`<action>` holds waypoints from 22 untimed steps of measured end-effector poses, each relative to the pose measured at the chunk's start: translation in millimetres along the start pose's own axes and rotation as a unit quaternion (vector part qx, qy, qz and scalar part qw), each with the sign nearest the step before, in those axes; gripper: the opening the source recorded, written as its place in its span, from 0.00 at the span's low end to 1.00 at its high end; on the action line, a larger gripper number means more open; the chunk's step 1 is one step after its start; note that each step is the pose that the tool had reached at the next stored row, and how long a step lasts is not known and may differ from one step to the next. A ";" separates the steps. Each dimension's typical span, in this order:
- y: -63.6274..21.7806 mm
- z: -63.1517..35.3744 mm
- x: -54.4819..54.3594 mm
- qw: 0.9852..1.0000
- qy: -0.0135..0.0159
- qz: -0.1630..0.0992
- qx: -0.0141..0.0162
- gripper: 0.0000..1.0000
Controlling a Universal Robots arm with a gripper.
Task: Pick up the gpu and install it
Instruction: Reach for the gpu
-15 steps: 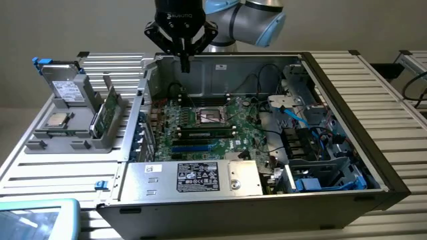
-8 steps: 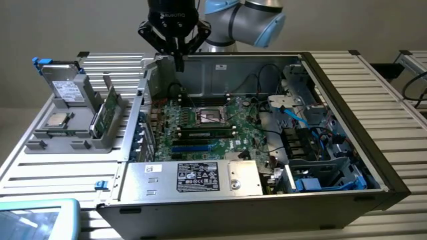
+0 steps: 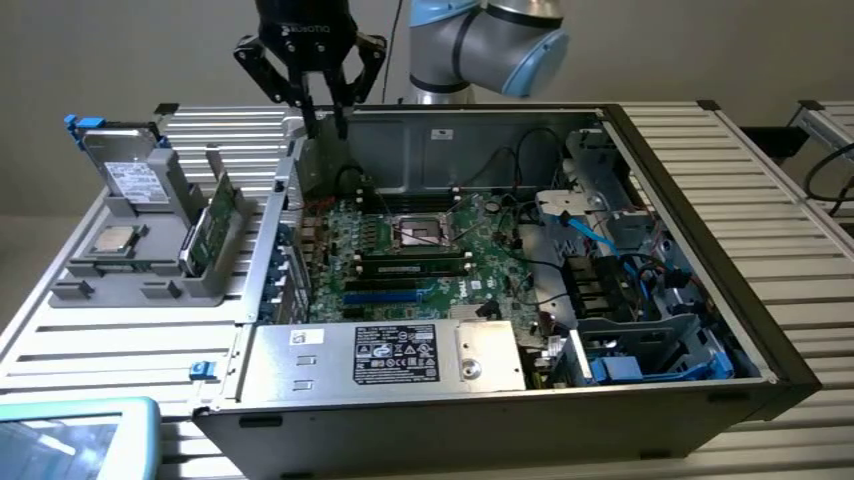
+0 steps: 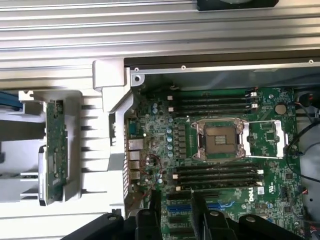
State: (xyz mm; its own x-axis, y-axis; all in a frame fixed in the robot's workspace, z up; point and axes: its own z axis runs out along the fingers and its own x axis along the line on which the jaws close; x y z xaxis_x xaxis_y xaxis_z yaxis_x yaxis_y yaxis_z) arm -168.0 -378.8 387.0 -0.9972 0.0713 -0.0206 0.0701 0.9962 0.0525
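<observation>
Robotiq end effector (image 3: 324, 122), jaws apart, over Dell mobo (image 4: 272, 135).

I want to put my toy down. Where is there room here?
Bare slats on the exterior view's right of the computer case, and between the grey holder and the teal tray. Inside the case it's crowded.

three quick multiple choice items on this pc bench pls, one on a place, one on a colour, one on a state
1. Where is the gpu?
A. upright in the grey holder
B. in the computer case
C. in the hand
2. What colour are the tabs on the hard drive?
A. red
B. blue
C. yellow
3. The hand is:
A. shut on the gpu
B. open, holding nothing
C. shut on a cable

1 A, its green board stands in the holder; 2 B, blue tabs at its top; 3 B, the motherboard shows between its fingers.
</observation>
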 end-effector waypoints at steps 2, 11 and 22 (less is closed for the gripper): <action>4.0 2.0 8.9 1.000 0.000 0.000 0.000 0.38; 9.5 6.9 50.0 1.000 0.000 0.000 -0.003 0.38; 6.1 9.8 100.0 1.000 0.000 0.000 -0.008 0.38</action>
State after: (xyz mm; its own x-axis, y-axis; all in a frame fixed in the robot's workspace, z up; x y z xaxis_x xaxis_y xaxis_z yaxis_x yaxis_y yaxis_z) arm -267.0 -365.1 375.6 -0.9972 0.0716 -0.0200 0.0701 0.9951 0.0694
